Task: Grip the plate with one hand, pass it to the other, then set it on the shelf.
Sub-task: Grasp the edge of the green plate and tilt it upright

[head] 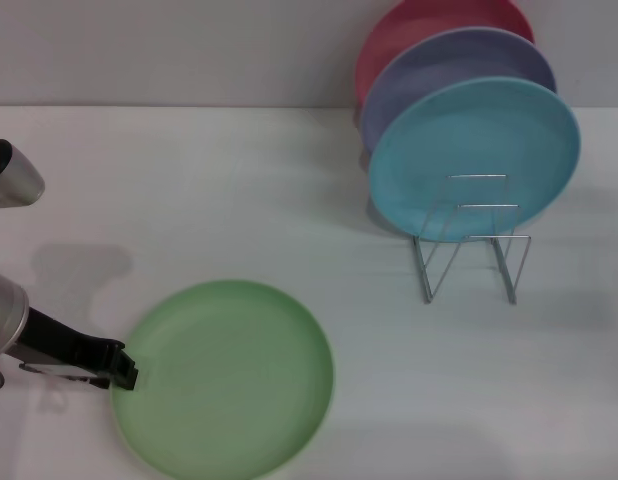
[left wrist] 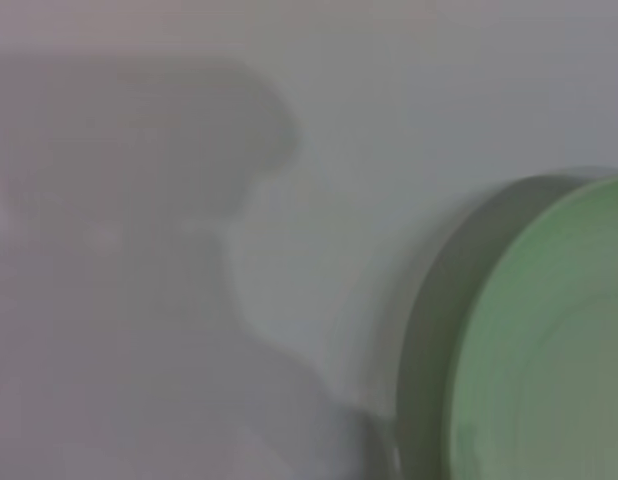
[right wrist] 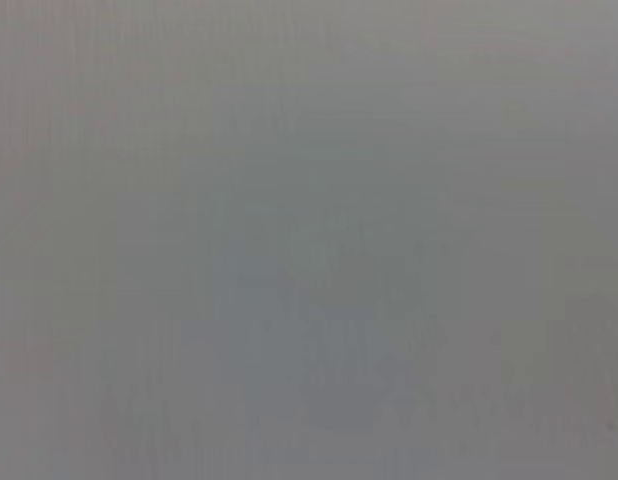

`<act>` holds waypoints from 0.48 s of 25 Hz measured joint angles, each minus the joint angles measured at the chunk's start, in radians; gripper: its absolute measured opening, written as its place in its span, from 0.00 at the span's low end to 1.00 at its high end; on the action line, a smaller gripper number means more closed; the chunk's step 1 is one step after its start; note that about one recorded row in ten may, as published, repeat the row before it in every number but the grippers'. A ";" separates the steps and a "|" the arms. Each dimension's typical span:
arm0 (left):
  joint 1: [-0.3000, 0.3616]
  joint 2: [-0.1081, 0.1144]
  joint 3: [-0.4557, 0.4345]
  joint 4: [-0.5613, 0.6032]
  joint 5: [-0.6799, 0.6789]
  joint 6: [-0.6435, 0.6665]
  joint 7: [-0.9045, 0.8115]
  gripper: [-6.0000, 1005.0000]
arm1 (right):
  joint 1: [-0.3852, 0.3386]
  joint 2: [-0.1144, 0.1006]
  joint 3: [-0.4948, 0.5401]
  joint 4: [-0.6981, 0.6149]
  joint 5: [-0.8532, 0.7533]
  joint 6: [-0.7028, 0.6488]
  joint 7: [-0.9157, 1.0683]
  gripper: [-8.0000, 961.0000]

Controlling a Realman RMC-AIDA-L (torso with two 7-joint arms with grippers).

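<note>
The light green plate (head: 229,378) lies flat on the white table near the front left. My left gripper (head: 124,372), black on a silver arm with a green light, reaches in from the left and sits right at the plate's left rim. The left wrist view shows the plate (left wrist: 549,350) close by, with its rim edge toward the camera. The shelf (head: 471,245), a silver wire rack, stands at the back right. My right gripper is out of view, and its wrist view shows only plain grey.
A turquoise plate (head: 474,155) leans upright in the rack, with a lavender plate (head: 444,65) and a red plate (head: 409,25) behind it. The front wire loops of the rack hold nothing. White table (head: 239,190) stretches between the green plate and the rack.
</note>
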 joint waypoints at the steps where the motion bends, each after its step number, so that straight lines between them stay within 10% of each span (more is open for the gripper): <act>1: 0.000 0.000 0.000 0.000 0.000 0.000 0.000 0.25 | 0.000 0.000 0.000 0.000 0.000 0.000 0.000 0.76; 12: 0.001 0.000 0.000 -0.001 0.000 -0.008 -0.001 0.14 | 0.000 -0.002 0.000 0.000 -0.001 -0.001 0.001 0.76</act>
